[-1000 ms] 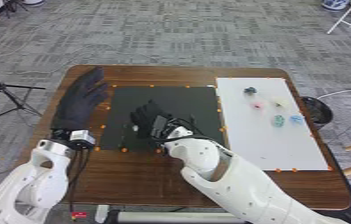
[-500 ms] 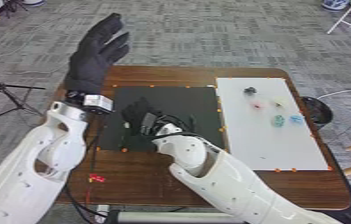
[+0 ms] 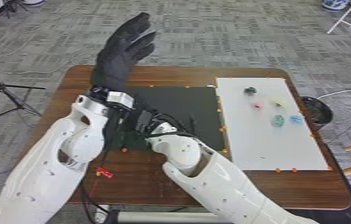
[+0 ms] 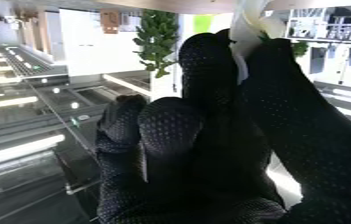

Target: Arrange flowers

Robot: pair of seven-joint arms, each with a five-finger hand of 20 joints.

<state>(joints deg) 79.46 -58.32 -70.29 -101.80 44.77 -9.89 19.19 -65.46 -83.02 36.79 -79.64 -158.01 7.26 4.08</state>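
My left hand (image 3: 116,62) is raised over the table's far left edge in the head view, open with straight fingers. Low over the black mat (image 3: 176,94) is my right hand (image 3: 134,120), partly hidden behind the left wrist. In the right wrist view, the right hand (image 4: 176,135) pinches a white flower (image 4: 247,27) between thumb and finger, a bit of green beside it. Small flower pieces lie apart on the white board (image 3: 269,150): a dark one (image 3: 250,90), a pink one (image 3: 258,105), a pale yellow one (image 3: 279,103), a green one (image 3: 278,120) and a blue one (image 3: 296,119).
The brown table (image 3: 220,187) has orange markers around mat and board. A thin dark object (image 3: 192,122) is on the mat, right of the right hand. Beyond the table's right edge stands a black bin (image 3: 317,111), and a tripod (image 3: 3,86) is off to the left.
My left hand has risen and moved a little to the right, staying left of the right hand. The right hand has shifted left over the mat.
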